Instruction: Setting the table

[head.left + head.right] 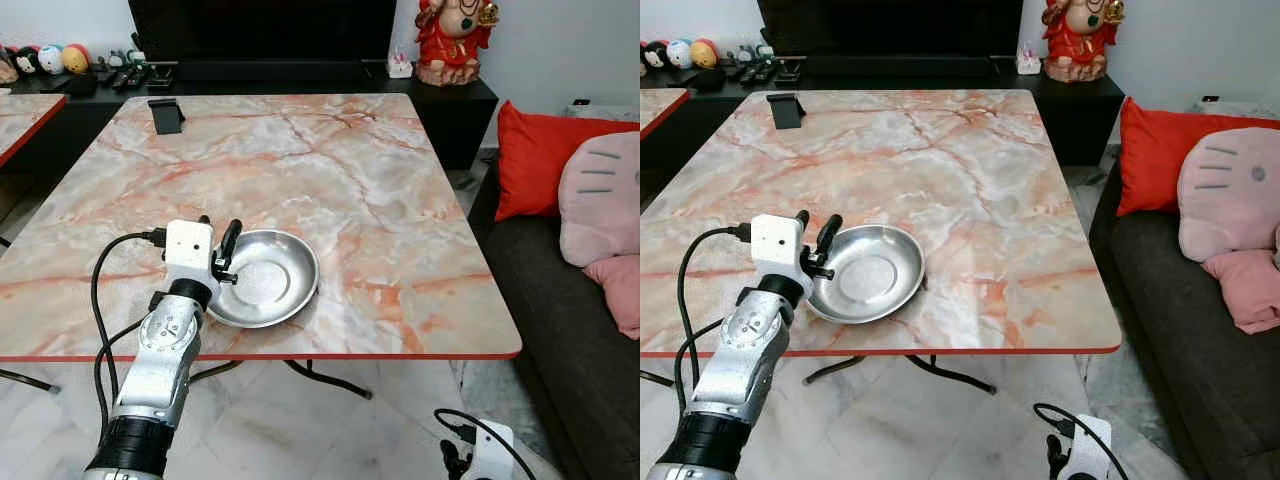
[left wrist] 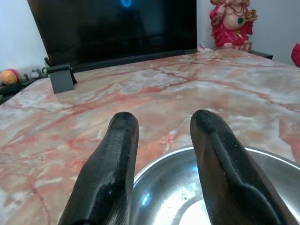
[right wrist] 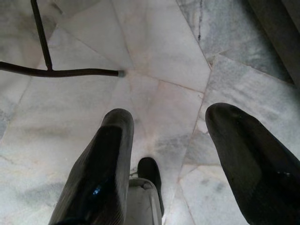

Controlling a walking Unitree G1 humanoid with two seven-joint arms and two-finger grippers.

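Left gripper [image 1: 222, 250], fingers parted, hovers over the bowl [image 1: 262, 278] by the table [image 1: 400, 200] near edge. Placing looks done; next comes a clean withdrawal.

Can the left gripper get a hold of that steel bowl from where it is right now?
Not yet: the left gripper is open but level, well above the steel bowl's left side, and must first come down and tilt toward the rim, with nothing between them.
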